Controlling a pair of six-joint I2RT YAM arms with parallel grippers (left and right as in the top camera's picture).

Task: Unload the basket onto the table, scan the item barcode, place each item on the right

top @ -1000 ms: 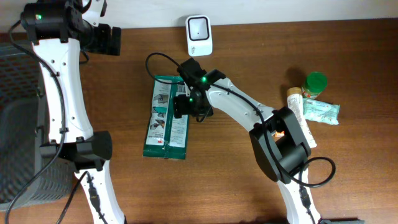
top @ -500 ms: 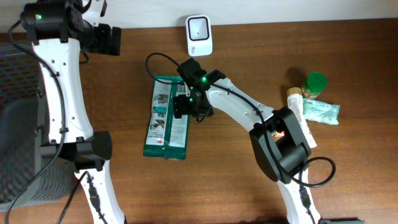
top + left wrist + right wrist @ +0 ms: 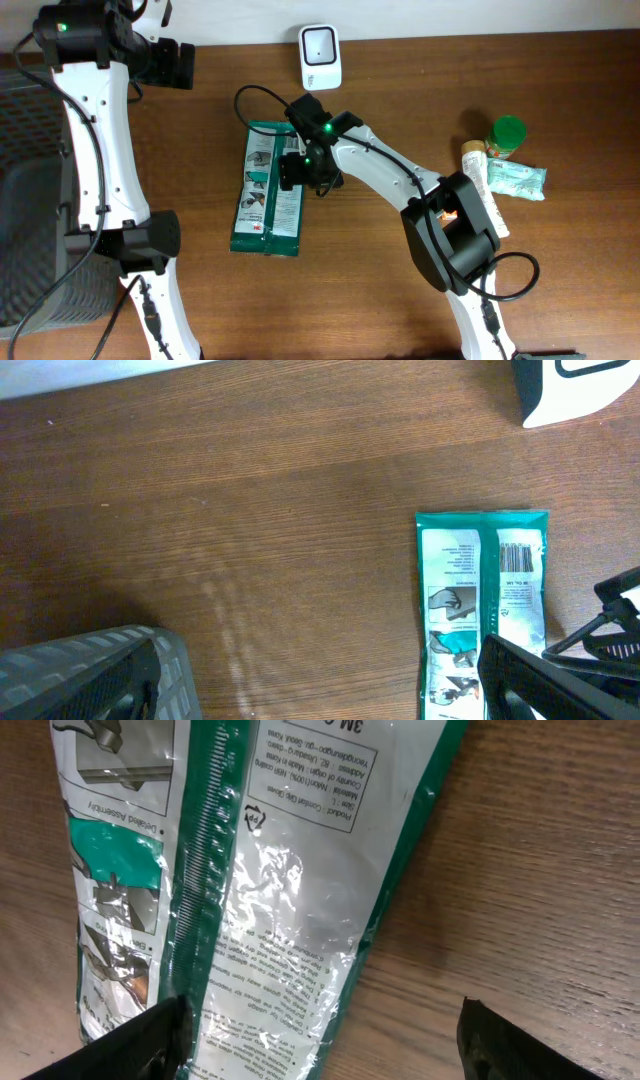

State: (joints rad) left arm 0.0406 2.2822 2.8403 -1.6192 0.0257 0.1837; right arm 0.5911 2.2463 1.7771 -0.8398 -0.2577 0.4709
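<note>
One green packet (image 3: 262, 205), one white scanner (image 3: 320, 56), one grey basket (image 3: 30, 262)

I record the table (image 3: 560, 290) as brown wood, grain visible, smooth with a low sheen. The green-and-white packet (image 3: 270, 920) is thin plastic film, glossy and crinkled, throwing bright glare. The scanner (image 3: 320, 55) has a smooth white plastic shell. The arm casings (image 3: 100, 140) look like smooth white plastic, with matt black joints.
</note>
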